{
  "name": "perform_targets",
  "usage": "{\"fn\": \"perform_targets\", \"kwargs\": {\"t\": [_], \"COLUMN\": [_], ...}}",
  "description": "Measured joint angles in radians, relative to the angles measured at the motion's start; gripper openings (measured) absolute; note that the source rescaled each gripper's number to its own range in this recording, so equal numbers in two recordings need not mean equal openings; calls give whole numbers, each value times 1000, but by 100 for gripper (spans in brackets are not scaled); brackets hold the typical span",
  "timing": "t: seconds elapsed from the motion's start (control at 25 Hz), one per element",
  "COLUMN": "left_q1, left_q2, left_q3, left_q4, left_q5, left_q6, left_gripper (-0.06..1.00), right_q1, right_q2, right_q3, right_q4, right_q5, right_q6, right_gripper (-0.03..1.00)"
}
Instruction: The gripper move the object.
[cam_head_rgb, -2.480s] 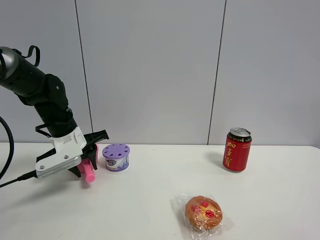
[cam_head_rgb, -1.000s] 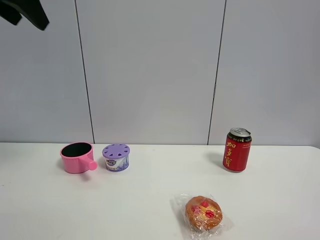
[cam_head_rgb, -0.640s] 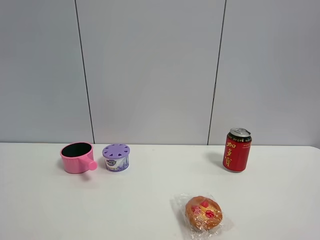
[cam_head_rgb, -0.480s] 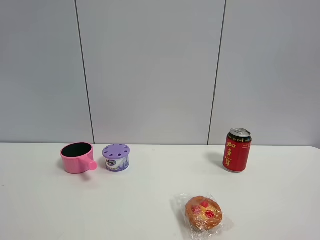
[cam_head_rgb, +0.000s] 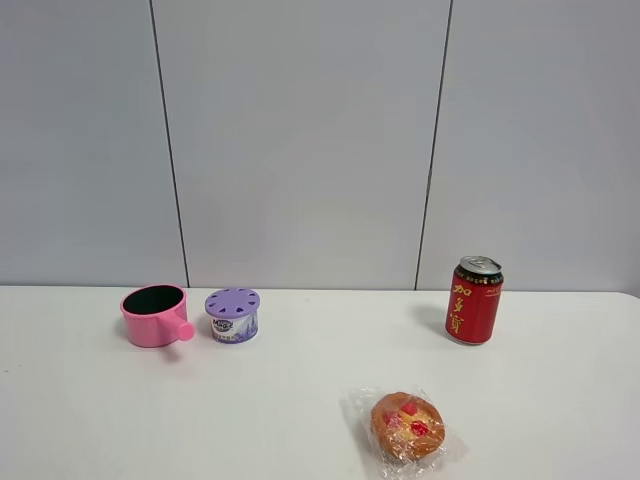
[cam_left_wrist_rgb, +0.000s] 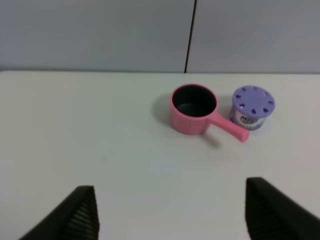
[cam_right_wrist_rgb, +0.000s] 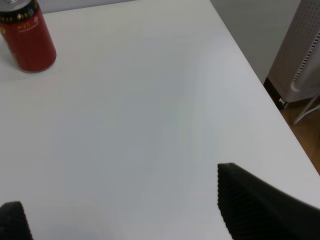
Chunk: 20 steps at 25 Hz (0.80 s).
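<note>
The pink saucepan (cam_head_rgb: 153, 316) stands upright on the white table (cam_head_rgb: 300, 400) at the back left, its stick handle pointing toward the front right. It almost touches the purple-lidded container (cam_head_rgb: 232, 314) to its right. In the left wrist view the saucepan (cam_left_wrist_rgb: 194, 110) lies well ahead of my left gripper (cam_left_wrist_rgb: 172, 215), which is open and empty, its dark fingertips (cam_left_wrist_rgb: 82, 212) wide apart. My right gripper (cam_right_wrist_rgb: 130, 215) is open and empty above bare table. Neither gripper shows in the exterior high view.
A red can (cam_head_rgb: 474, 300) stands at the back right and also shows in the right wrist view (cam_right_wrist_rgb: 27, 37). A wrapped bun (cam_head_rgb: 407, 425) lies front centre. The table's right edge (cam_right_wrist_rgb: 260, 75) borders a white perforated object (cam_right_wrist_rgb: 305, 50) beside it.
The left arm, which was at the saucepan, let it go, rose up and left the exterior view. The saucepan stands free beside the purple container. Nothing on the table has moved in the last half second.
</note>
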Motion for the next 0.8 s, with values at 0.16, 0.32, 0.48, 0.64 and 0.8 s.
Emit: {"fn": "perform_targets", "kwargs": {"t": [0.16, 0.32, 0.48, 0.64, 0.8], "left_q1": [0, 0, 0, 0, 0], "left_q2": [-91, -121, -124, -124, -127], "left_q3": [103, 165, 198, 212, 226], "left_q4": [-10, -27, -21, 14, 17], "left_q5": [-11, -10, 8, 115, 146], "left_q6": [-11, -15, 5, 40, 43], "left_gripper": [72, 72, 72, 72, 72], "right_q1": [0, 0, 0, 0, 0], "right_q2": [0, 0, 0, 0, 0], "right_q3": [0, 0, 0, 0, 0], "right_q4": [0, 0, 0, 0, 0], "right_q5": [0, 0, 0, 0, 0], "right_q6": [0, 0, 0, 0, 0], "right_gripper": [100, 100, 100, 100, 100]}}
